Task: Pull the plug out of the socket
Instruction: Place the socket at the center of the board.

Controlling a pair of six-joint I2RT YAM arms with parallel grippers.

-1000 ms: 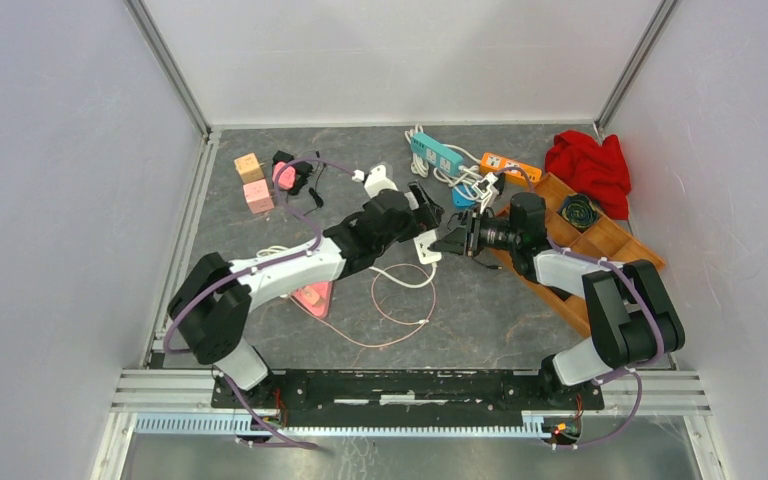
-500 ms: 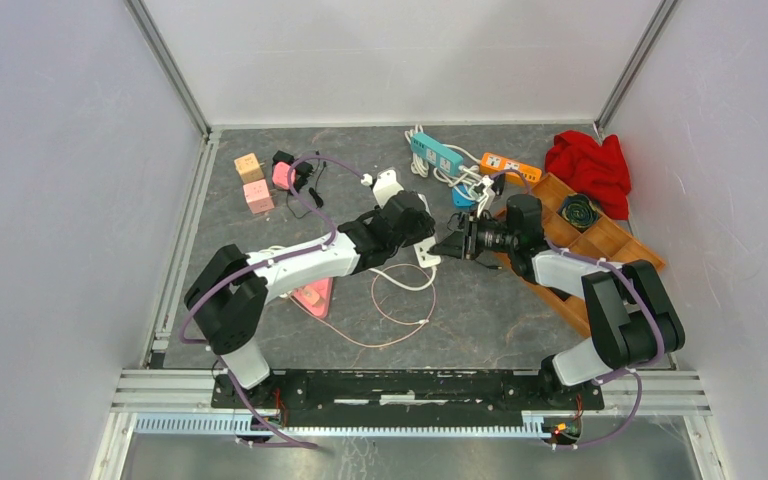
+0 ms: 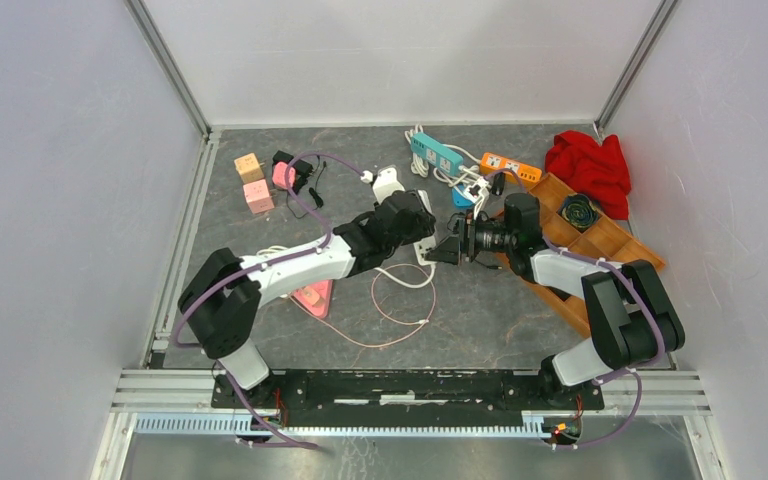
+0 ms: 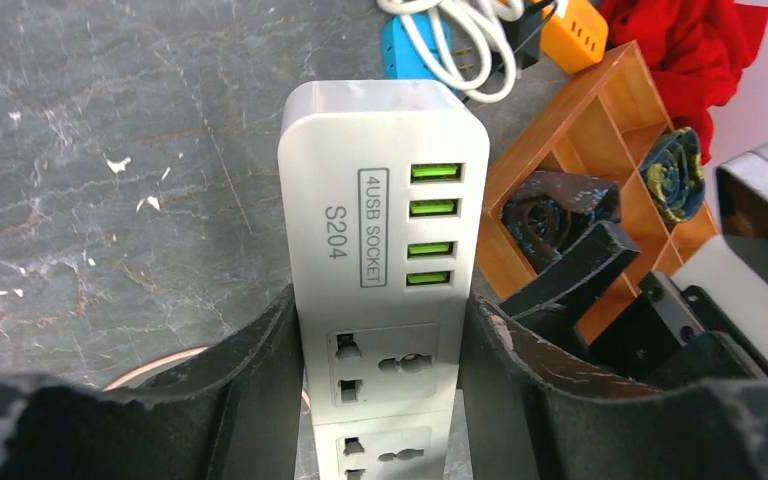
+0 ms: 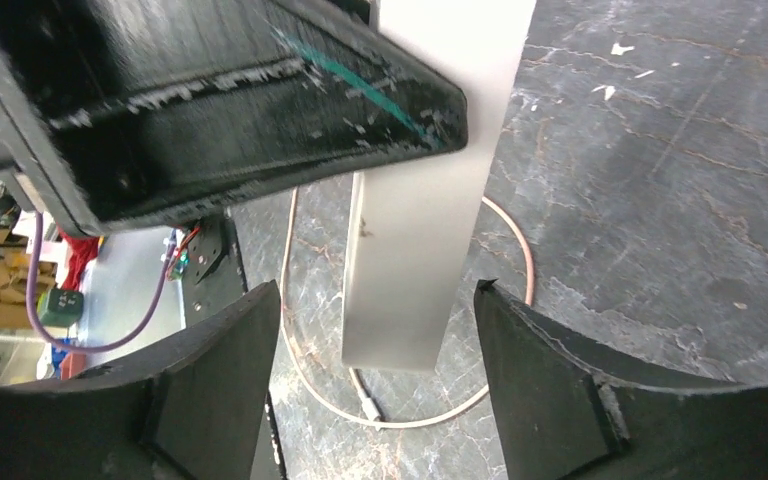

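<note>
The left gripper [image 4: 378,310] is clamping the white plastic four-USB power strip [image 4: 380,170] by its long sides, keeping it over the middle of the dark grey marbled table [image 4: 110,150], near the compartmented wooden tray [image 4: 570,150]. The right gripper [image 5: 378,300] is standing released, its fingers straddling the strip's end without touching it. Where the plug is sitting cannot be told.

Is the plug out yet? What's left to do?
Done: the left gripper is clamped on the sides of the white plastic four-USB power strip. In hand: the right gripper is open, fingers either side of the strip's end, not touching. Left: the sockets that show are empty, the rest hidden, so I cannot tell if the plug is out; if not, grasping and pulling it remain.
</note>
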